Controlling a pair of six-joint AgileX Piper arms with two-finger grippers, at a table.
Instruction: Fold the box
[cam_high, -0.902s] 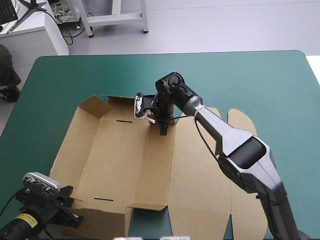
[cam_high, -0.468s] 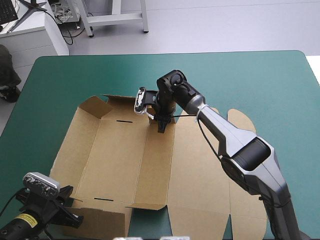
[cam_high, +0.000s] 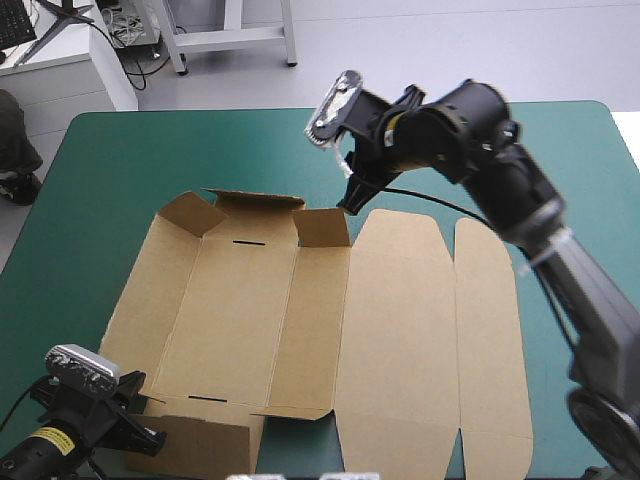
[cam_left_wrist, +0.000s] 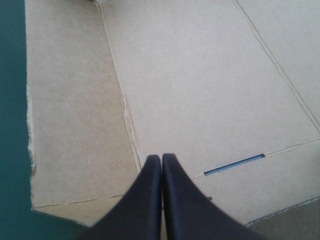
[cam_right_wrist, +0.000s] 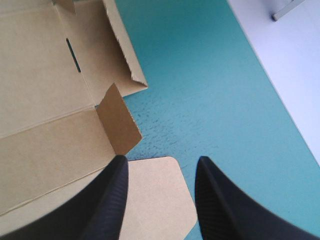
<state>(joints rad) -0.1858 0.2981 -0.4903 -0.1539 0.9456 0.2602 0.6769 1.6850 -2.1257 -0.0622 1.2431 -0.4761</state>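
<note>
The brown box (cam_high: 400, 330) lies opened out on the table, its lid panels flat to the right. Its far wall (cam_high: 255, 205) and a small flap (cam_high: 322, 228) stand partly raised, and the near left wall (cam_high: 200, 440) is up. My right gripper (cam_high: 348, 203) hangs open above the box's far edge, touching nothing. In the right wrist view this gripper (cam_right_wrist: 161, 167) is over the small flap (cam_right_wrist: 119, 122) and a rounded lid tab (cam_right_wrist: 160, 200). My left gripper (cam_high: 145, 410) is at the near left corner. In the left wrist view it (cam_left_wrist: 161, 160) is shut above the box (cam_left_wrist: 200, 75), near a slot (cam_left_wrist: 235, 164).
Bare teal-green cover (cam_high: 480, 160) stretches beyond the box to the table's far edge and along the right side. A narrower strip of cover (cam_high: 90, 240) runs along the box's left side.
My right gripper, earlier pressed down on the box at the small far flap, has lifted and swung away toward the far edge. The small flap stays up. The left gripper has not moved.
</note>
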